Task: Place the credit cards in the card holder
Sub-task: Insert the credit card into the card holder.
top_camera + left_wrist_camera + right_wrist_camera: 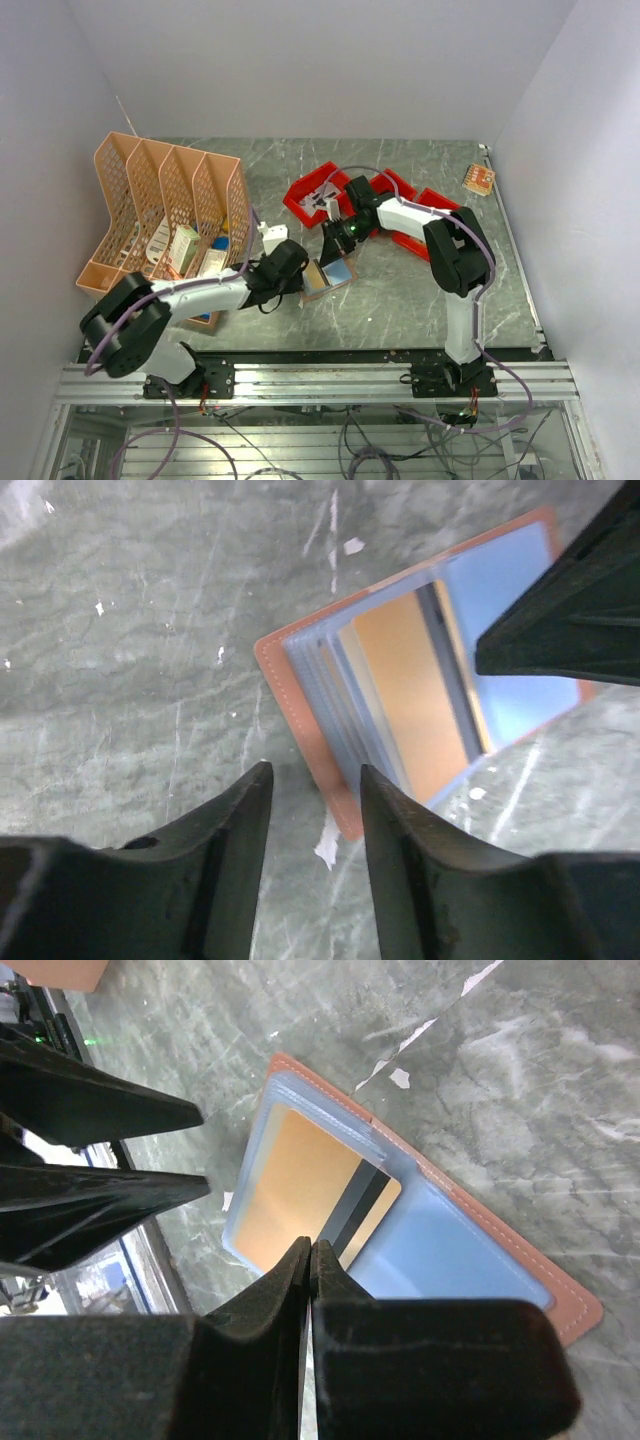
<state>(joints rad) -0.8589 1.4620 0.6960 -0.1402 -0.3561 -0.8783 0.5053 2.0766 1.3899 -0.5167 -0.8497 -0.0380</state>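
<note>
Grey marbled table (420, 290) bears the open card holder (328, 275). The right gripper (310, 1255), shut and empty, meets its striped card (320, 1190), seemingly seating it. The left gripper (315, 780) beside the holder stands half-open, empty.

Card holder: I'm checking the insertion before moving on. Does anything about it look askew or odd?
Only mildly. The card holder lies open on the table, its clear pockets fanned up instead of flat, with the striped card in a raised one. Whether that card is fully seated I cannot tell. No damage shows.
</note>
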